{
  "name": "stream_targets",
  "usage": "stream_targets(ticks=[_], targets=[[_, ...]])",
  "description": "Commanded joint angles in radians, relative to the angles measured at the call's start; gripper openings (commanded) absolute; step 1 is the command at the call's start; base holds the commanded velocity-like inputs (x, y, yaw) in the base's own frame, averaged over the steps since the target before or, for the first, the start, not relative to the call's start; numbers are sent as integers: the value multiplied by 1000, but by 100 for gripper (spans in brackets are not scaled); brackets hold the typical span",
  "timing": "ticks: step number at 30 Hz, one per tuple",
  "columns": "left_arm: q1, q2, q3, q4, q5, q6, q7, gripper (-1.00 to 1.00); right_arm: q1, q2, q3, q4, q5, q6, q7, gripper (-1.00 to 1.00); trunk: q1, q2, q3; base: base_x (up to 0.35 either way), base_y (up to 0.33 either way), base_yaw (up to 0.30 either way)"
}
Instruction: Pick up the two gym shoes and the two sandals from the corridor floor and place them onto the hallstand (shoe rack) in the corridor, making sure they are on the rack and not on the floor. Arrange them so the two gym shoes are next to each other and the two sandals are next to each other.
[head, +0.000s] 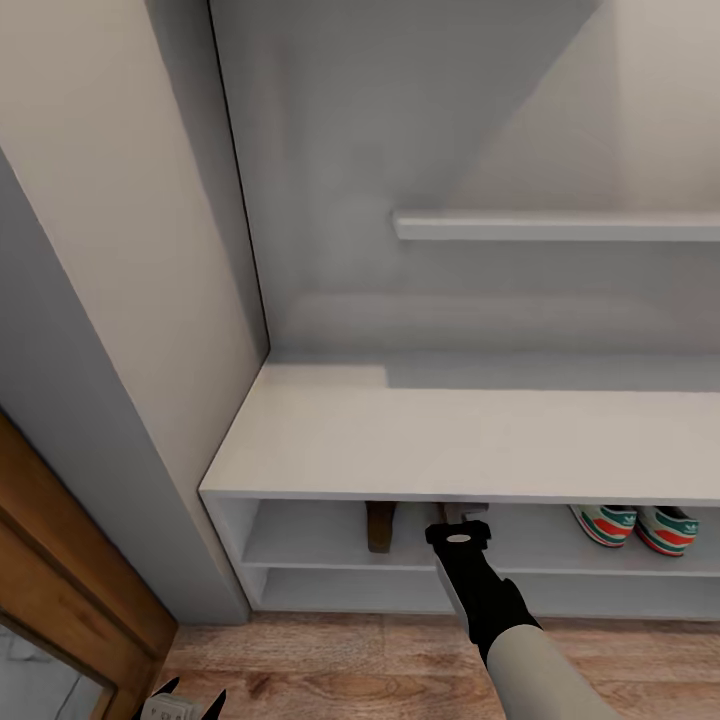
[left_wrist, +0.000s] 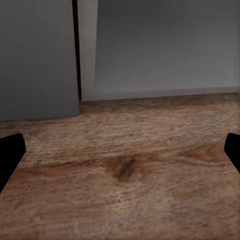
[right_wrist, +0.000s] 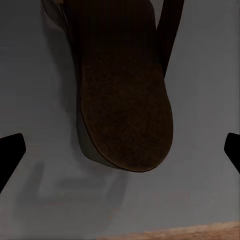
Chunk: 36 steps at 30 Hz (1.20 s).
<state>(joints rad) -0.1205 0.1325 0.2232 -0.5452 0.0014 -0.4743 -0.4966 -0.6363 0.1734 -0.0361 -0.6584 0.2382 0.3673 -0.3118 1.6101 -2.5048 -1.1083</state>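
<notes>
R gripper: reached in at upper shelf level of hallstand, fingers spread wide per wrist view, pinching nothing; sandal lies between the tips, apart from both.
Why so: prob. spread to let go of the sandal on the shelf, or to clear it for pulling back; judgement only.
Sandal at gripper: dark brown, grainy tan-brown footbed facing wrist cam, rounded end toward cam, dark strap rising at far end; resting on grey shelf board, on rack, not on floor.
Other sandal: dark brown, on same shelf, just beside gripper toward the wall side; mostly hidden under bench top, pose unclear.
Why so: pair near each other on one shelf suits the "next to each other" demand; whether close enough, can't tell from head view.
Gym shoes: two white trainers w/ green stripes + red heels, side by side on same shelf, well apart from sandals, heels toward cam.
Hallstand: light-grey, long bench top bare, two low shelves, wall shelf above.
Corridor floor: wood-grain planks.
L gripper: low near floor by door-side wall, tips spread, nothing between them.
Progress: all four look racked; task near done, judged.
</notes>
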Motion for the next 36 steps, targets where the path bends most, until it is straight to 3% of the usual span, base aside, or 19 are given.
stream_targets(ticks=[1, 17, 36], targets=[[-1, -1, 5, 1, 0, -1, -9, 100, 0, 1, -4, -1, 10, 7, 2, 100, 0, 0, -1, 0, 0, 0], [-1, -1, 5, 1, 0, -1, -10, 100, 0, 1, -4, -1, 10, 7, 2, 100, 0, 0, -1, -25, 0, 0], [-1, -1, 6, 0, 0, -1, -9, 100, 0, 1, -4, -1, 11, 7, 2, 100, 0, 0, -1, -299, -7, 0]])
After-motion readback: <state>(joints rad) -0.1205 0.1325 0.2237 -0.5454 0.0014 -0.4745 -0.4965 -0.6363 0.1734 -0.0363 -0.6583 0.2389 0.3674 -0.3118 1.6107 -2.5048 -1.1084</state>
